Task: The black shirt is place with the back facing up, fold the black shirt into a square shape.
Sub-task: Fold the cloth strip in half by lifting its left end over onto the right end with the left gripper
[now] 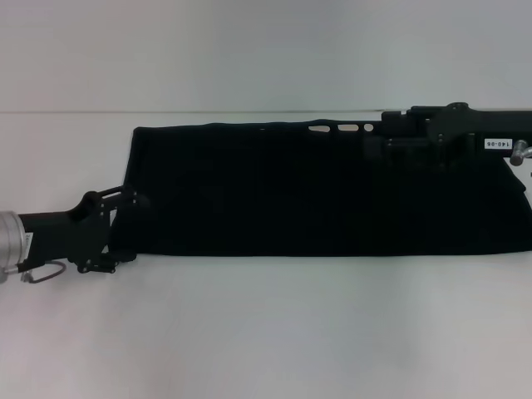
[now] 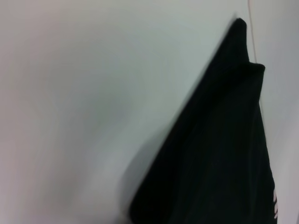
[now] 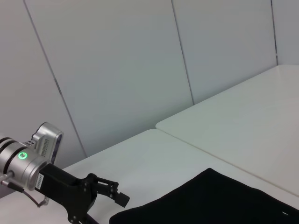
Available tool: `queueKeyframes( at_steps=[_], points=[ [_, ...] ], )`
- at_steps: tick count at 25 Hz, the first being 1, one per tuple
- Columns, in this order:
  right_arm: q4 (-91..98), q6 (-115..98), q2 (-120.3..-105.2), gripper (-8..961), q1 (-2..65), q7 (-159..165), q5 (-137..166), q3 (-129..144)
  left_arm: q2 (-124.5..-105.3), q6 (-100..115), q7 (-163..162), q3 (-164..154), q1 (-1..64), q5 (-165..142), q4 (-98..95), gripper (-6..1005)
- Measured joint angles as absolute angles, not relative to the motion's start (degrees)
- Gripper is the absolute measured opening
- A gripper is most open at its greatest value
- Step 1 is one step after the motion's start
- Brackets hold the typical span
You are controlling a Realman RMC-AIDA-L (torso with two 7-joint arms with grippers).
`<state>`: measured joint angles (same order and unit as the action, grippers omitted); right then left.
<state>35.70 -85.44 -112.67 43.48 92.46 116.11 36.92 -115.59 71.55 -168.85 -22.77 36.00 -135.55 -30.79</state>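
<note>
The black shirt [image 1: 316, 191] lies on my white table [image 1: 266, 332] as a long folded band, with white print at its far edge. My left tool [image 1: 125, 229] sits at its left end, my right tool [image 1: 399, 145] over its far edge; neither grips anything.

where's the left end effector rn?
Head view: left end effector sits at the black shirt's left end, on the white table.
</note>
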Motion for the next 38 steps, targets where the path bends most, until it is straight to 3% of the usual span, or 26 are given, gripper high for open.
queueKeyframes(
  at_steps=[38],
  points=[
    [36.5,-85.5,-112.38,745,43.2,92.5,116.1,34.1,-115.67,67.3,-168.1,-20.6,35.0,-136.5,-30.2,949]
  ],
)
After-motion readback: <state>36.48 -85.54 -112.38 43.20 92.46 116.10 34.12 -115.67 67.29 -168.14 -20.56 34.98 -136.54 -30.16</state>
